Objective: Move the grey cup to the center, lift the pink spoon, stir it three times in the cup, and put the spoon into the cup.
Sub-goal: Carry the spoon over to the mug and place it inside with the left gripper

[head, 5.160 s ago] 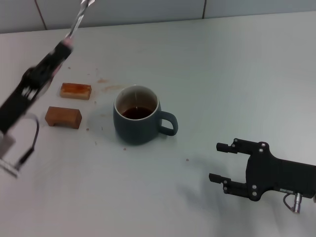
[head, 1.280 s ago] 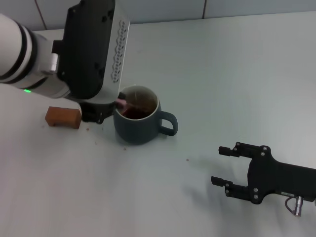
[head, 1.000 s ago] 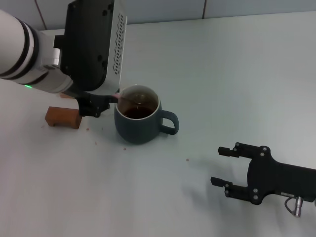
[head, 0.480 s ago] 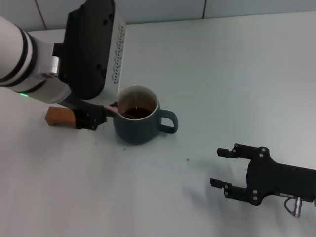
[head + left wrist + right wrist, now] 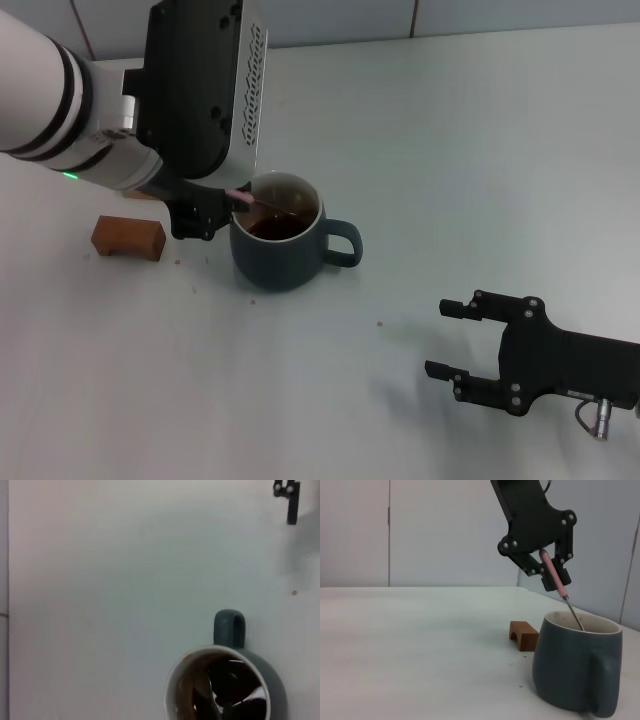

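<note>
One arm works: the left gripper (image 5: 547,575), fingers clamped on the spoon (image 5: 559,590), holds it slanted into the cup (image 5: 280,245) mid-worktop. Stirring looks underway; small circles off the rim suit. Right gripper (image 5: 455,340) rests apart, fingers spread.

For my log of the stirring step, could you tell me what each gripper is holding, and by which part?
The left gripper holds the pink spoon by its pink handle, its metal end down inside the grey cup. The right gripper is open and holds nothing.

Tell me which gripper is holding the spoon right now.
The left gripper, above the grey cup, grips the pink spoon. The right gripper sits open and empty nearby.
</note>
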Robot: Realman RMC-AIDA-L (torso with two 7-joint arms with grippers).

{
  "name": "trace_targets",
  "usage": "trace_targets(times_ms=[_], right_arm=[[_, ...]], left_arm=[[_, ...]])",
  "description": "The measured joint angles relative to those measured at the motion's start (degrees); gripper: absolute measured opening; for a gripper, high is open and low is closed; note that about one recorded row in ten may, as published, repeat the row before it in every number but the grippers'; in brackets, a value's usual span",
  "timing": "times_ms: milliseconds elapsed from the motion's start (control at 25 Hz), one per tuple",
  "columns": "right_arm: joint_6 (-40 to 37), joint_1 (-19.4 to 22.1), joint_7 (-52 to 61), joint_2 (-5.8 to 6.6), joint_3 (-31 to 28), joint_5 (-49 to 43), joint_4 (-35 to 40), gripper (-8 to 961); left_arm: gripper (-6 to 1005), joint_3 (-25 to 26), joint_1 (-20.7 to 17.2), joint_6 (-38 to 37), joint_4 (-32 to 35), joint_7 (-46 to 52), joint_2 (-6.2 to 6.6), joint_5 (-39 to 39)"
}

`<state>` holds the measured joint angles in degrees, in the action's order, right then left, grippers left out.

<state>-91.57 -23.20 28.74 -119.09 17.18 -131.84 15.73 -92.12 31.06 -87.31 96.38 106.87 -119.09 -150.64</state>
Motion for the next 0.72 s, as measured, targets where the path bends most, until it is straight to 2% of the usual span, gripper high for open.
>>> trace_targets(times_ms=[400,720], right_arm=[[0.00,0.00,0.00,0.00,0.04,0.00,0.00,668],[0.00,-0.01,0.00,0.00,0.04,0.01,0.00,668]], left_arm=[[159,1.77,0.76,-4.60,0.13,1.00,0.08,-0.12],[161,1.34,1.18,-4.70,0.35,0.54,0.04,1.69]])
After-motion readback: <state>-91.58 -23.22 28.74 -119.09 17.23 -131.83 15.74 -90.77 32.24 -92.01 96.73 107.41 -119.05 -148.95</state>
